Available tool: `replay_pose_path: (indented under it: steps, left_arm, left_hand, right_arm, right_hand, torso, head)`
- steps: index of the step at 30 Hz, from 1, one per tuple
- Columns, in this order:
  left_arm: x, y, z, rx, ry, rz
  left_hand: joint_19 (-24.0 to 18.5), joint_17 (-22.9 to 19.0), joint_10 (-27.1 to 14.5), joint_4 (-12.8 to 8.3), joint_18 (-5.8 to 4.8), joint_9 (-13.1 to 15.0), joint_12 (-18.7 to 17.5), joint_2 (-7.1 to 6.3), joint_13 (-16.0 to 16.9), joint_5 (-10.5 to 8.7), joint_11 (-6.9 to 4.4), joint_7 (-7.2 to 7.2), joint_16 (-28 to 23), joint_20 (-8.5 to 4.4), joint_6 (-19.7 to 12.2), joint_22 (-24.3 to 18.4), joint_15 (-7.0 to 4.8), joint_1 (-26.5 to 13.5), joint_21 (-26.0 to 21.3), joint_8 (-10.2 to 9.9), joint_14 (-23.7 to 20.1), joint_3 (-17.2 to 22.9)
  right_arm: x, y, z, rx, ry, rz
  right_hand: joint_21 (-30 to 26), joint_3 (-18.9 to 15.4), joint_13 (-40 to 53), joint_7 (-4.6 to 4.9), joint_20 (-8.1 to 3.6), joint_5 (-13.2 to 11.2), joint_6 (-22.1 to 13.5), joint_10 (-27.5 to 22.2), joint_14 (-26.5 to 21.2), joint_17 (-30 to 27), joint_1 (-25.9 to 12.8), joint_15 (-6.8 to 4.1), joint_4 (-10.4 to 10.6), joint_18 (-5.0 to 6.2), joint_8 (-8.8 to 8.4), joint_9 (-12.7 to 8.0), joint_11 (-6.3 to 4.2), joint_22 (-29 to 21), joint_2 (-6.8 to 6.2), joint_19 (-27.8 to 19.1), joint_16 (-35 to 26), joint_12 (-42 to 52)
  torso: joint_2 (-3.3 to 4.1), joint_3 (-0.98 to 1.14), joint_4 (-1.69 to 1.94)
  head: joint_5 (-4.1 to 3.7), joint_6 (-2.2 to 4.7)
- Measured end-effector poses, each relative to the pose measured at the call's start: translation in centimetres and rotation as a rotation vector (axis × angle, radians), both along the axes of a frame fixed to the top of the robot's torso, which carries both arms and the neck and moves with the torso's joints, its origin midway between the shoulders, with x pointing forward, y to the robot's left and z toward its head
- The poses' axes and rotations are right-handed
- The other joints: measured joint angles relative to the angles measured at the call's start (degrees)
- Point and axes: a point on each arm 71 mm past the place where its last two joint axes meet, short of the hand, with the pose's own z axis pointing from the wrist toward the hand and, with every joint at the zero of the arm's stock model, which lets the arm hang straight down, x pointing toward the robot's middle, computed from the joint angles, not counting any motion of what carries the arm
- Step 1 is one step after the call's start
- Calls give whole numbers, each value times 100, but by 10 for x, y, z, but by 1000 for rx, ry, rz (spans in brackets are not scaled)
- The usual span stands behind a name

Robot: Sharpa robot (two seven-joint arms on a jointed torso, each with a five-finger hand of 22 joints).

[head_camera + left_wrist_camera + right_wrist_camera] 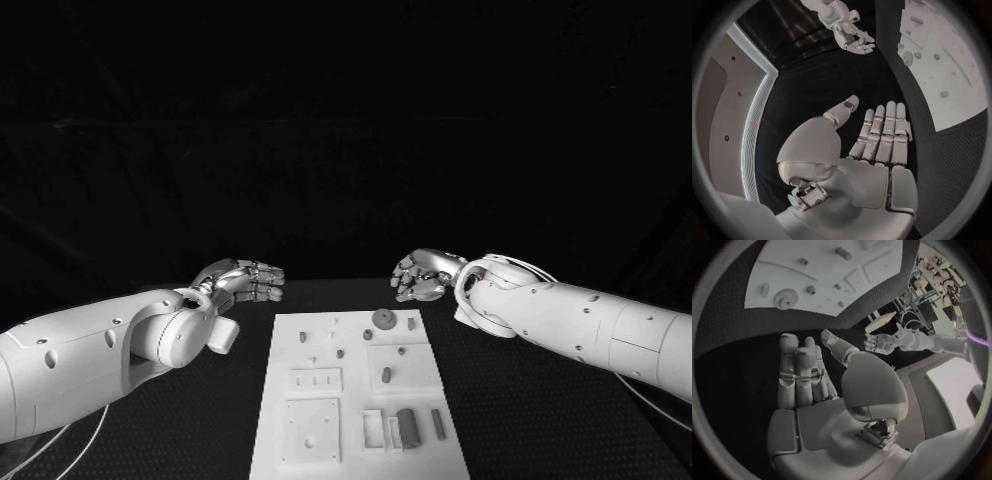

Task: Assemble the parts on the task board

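The white task board [346, 465] lies lengthwise in the middle of the black table. A round grey disc [385, 319] sits near its far edge, small pegs [385, 376] stand around its middle, and grey bars [408, 425] lie near its front right. My left hand [248, 280] hovers beyond the board's far left corner and holds nothing. My right hand [423, 275] hovers beyond the far right corner, also holding nothing. In the left wrist view my left hand [879, 135] has straight fingers over bare table beside the board [954, 85]. In the right wrist view my right hand [804, 375] has partly curled fingers, short of the board [817, 270] and the disc [786, 301].
Black tabletop [548, 400] surrounds the board on both sides. Square recesses [312, 430] mark the board's near left part. Each wrist view catches the opposite hand across the table: the right hand [851, 37] and the left hand [882, 342].
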Motion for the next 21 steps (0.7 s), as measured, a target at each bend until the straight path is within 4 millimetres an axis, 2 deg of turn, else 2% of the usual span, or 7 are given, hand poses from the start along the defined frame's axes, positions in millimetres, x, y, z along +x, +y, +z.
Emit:
replay_pose_path:
  steps: [2, 3, 11, 15, 18, 21]
  left_arm:
    - [-2, -3, 0, -3, 0, -11]
    - [-3, -5, 1, -5, -1, -15]
    - [-7, -3, 9, -14, -12, -25]
    - [-8, -2, 13, -15, -19, -28]
    - [-9, -1, 16, -18, -23, -31]
    - [-10, -1, 19, -19, -28, -32]
  left_hand:
    - [21, 0, 0, 0, 0, -5, -1, 0, 0, 0, 0, -11, 0, 20, 11, -7, 0, 0, 0, 0, 0, 0]
    - [21, 0, 0, 0, 0, -5, -24, 0, 0, 0, 0, -18, 0, 20, 18, -7, 0, 0, 0, 0, 0, 0]
    - [21, -1, 0, 0, 0, -12, -65, 0, -14, 0, 0, 1, 0, 20, 41, -21, 0, 0, -24, -32, 0, 0]
    - [41, -1, 11, 15, -3, -12, -67, 0, -16, 0, 11, 0, 0, 0, 41, -28, 0, 0, -24, -32, 0, -16]
    - [41, -1, 20, 30, -3, -19, -82, 0, -21, 0, 20, 1, -22, 0, 41, -33, 12, -2, -48, -55, 12, -30]
    - [41, -1, 22, 31, -3, -23, -94, -25, -28, 0, 22, 0, -23, 0, 41, -36, 21, -27, -51, -55, 21, -31]
  right_arm:
    - [-1, 6, 0, -46, -23, 27]
    - [-2, 8, 0, -66, -32, 36]
    - [-5, 32, -1, -183, -86, 93]
    - [-7, 41, -2, -216, -98, 104]
    - [-7, 46, -3, -242, -99, 104]
    - [-8, 50, -4, -269, -98, 107]
  right_hand:
    - [173, 51, -21, -31, -55, 0, 58, 54, -28, 18, 14, -29, 4, -36, 0, -23, -10, 0, 14, -24, 133, -48]
    - [215, 65, -21, -31, -88, 0, 82, 74, -33, 18, 39, -34, 0, -121, 0, -29, -8, 0, 39, -24, 168, -48]
    - [376, 96, -42, -48, -99, 0, 128, 164, -74, -49, -44, -33, 2, -122, -62, -76, -20, 0, 67, -22, 298, -131]
    - [413, 96, -58, -27, -91, 0, 107, 164, -95, -91, -93, -13, 2, -123, -99, -100, -20, 0, 15, -73, 328, -182]
    - [443, 96, -74, -5, -91, 0, 85, 162, -95, -119, -180, -13, 2, -124, -129, -119, -18, 0, -71, -74, 352, -227]
    - [451, 111, -105, 37, -78, 0, 42, 97, -138, -163, -276, 30, 17, -124, -173, -143, 45, 0, -122, -104, 355, -332]
  torso:
    - [47, -12, 38]
    - [68, -17, 58]
    - [225, -58, 208]
    - [277, -69, 256]
    - [320, -82, 299]
    - [359, -93, 332]
  head:
    - [-16, 6]
    - [-24, 8]
    - [-102, 24]
    - [-135, 31]
    - [-175, 34]
    - [-206, 37]
